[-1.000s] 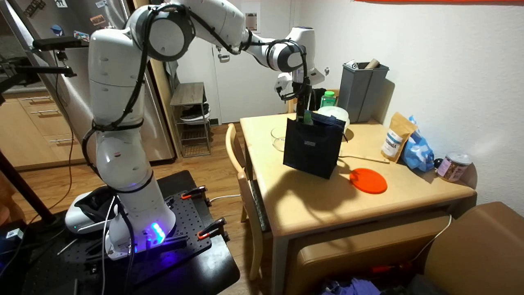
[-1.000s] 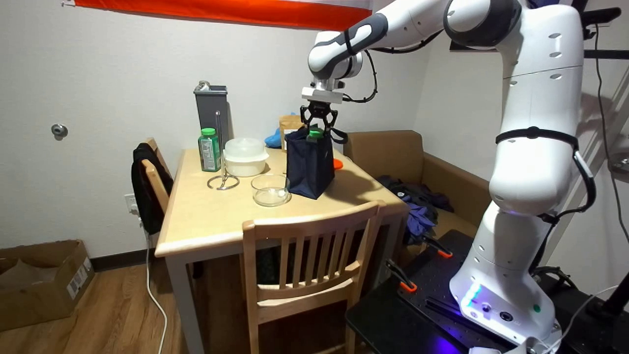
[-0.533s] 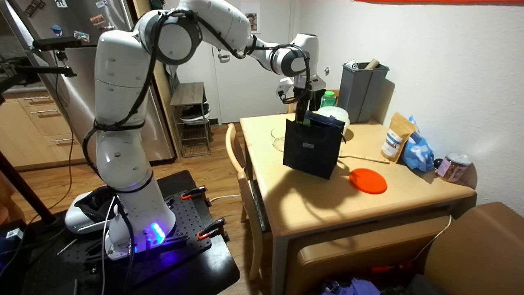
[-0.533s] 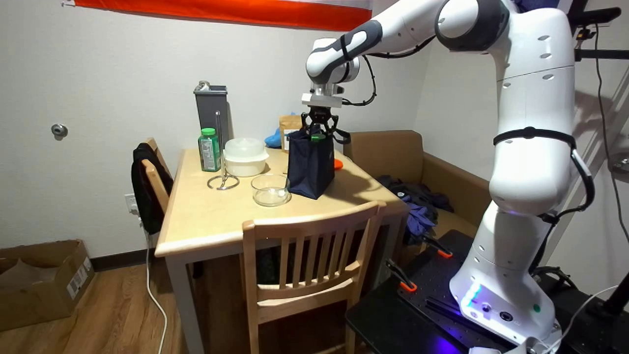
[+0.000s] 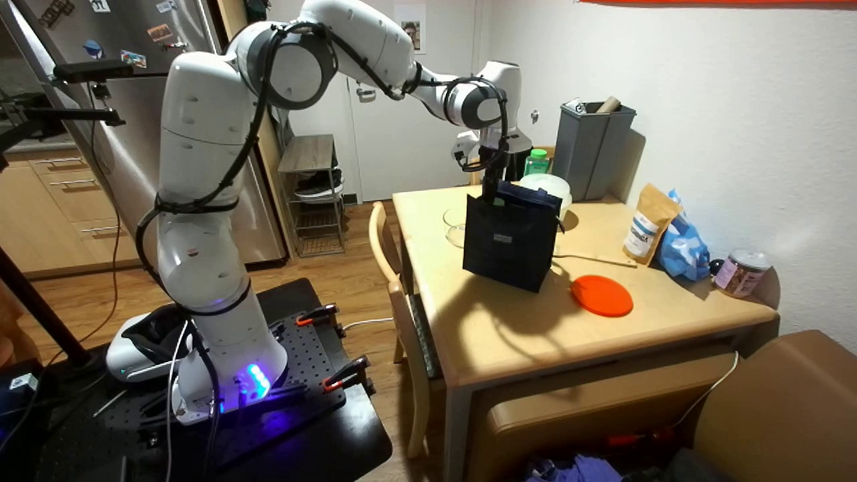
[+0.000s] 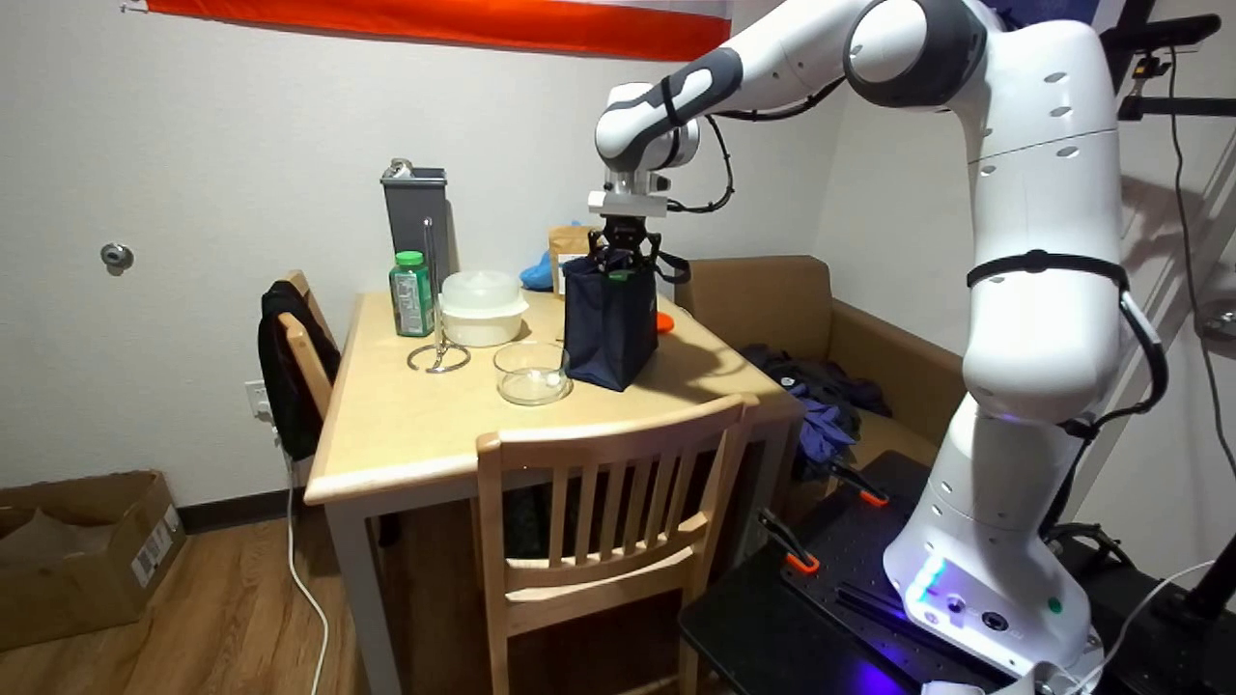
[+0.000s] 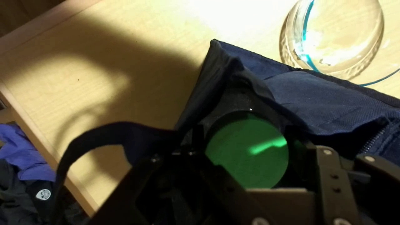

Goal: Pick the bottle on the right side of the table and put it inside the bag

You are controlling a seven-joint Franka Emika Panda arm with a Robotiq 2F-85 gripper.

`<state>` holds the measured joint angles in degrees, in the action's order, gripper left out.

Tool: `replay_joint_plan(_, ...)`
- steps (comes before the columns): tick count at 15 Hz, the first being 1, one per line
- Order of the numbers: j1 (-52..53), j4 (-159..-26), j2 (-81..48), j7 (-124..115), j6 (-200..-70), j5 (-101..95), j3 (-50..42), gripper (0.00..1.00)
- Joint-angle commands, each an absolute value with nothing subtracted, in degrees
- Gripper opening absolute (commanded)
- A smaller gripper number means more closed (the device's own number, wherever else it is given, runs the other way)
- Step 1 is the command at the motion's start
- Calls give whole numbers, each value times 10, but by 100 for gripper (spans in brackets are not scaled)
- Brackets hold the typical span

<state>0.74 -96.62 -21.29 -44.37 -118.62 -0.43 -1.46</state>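
Observation:
The navy-black bag point(image 5: 505, 244) stands upright on the beige table point(image 5: 462, 321), also in an exterior view point(image 6: 608, 323). My gripper point(image 6: 623, 261) points down into the bag's open top, also in an exterior view point(image 5: 491, 193). In the wrist view my gripper point(image 7: 245, 137) has its fingers close against both sides of the bottle's round green top; the bottle point(image 7: 250, 156) is held between them. A sliver of the bottle point(image 6: 619, 276) shows at the bag's rim; its body is hidden inside the bag. The bag's navy cloth point(image 7: 312, 93) surrounds the top.
A glass bowl point(image 6: 533, 376) stands beside the bag, with a metal stand point(image 6: 437, 357), a white container point(image 6: 481, 314) and a green jar point(image 6: 412, 299) beyond. A bag strap point(image 7: 103, 134) loops outward. An orange disc point(image 5: 602, 295) lies on the table. A chair point(image 6: 618, 439) stands at the edge.
My gripper and the bottle have moved down together, deeper into the bag. Less of the green top shows above the rim. The bag stays in about the same place.

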Motion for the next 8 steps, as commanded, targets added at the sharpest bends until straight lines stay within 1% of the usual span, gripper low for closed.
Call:
replay_joint_plan(1, 17, -945, -222, -438, -1159, -3, -26, 40)
replay_joint_plan(8, 19, -937, -237, -439, -1152, -3, -26, 40)
